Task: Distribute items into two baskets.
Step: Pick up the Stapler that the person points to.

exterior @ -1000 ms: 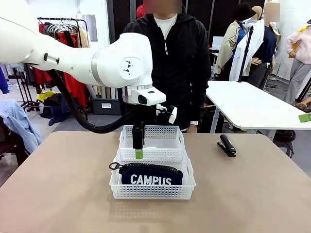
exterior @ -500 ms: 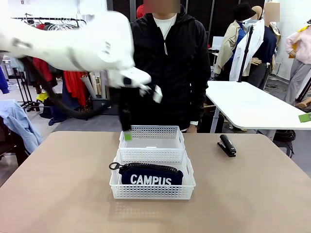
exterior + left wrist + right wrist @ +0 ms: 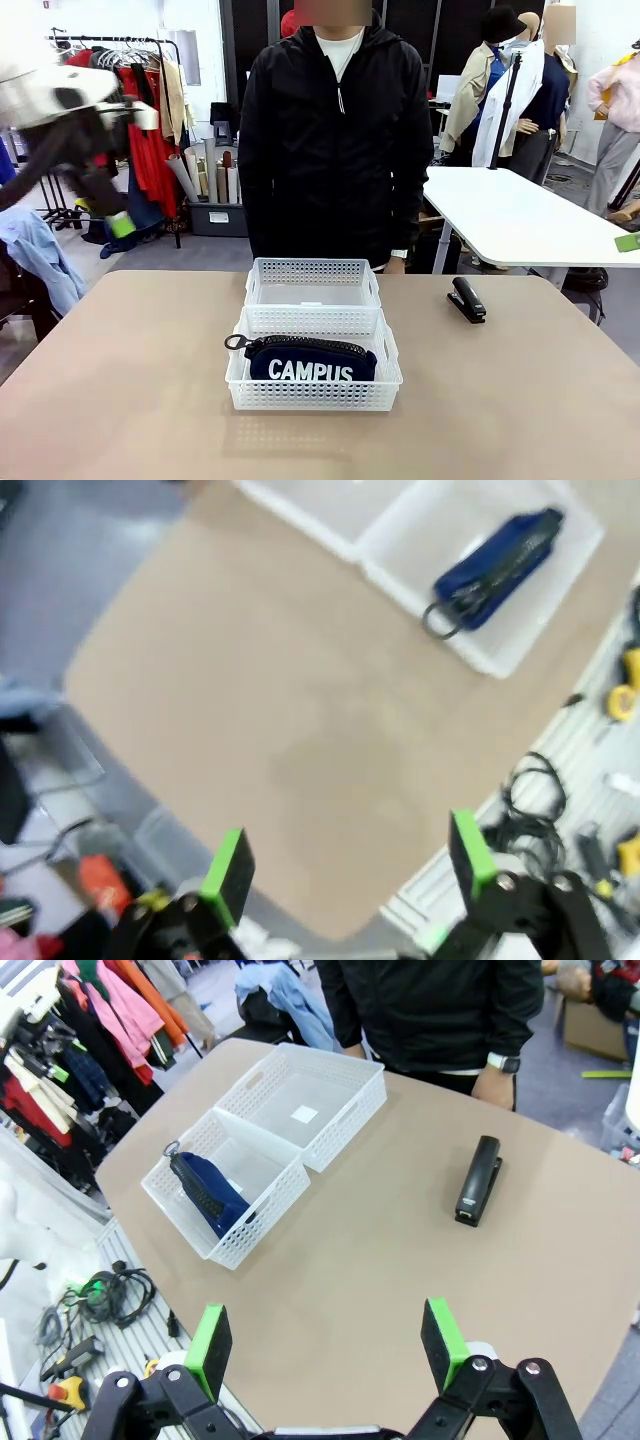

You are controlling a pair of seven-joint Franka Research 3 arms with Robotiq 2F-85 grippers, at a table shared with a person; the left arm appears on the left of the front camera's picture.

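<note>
Front view: the pouch (image 3: 312, 362) is laid in the near basket (image 3: 313, 396), its long axis running 9 to 3 o'clock. The zip ring is at the 9 o'clock end and the white "CAMPUS" is turned to the camera. The far basket (image 3: 312, 268) is set against it at 12 o'clock. The stapler (image 3: 466, 299) is laid on the table (image 3: 140, 380) at 3 o'clock of the far basket, its axis roughly 11 to 5 o'clock. The left arm (image 3: 55, 95) is seen blurred, high at 10 o'clock. The left gripper (image 3: 350, 860) and right gripper (image 3: 326, 1345) are held above the table, jaws wide apart with nothing between them.
</note>
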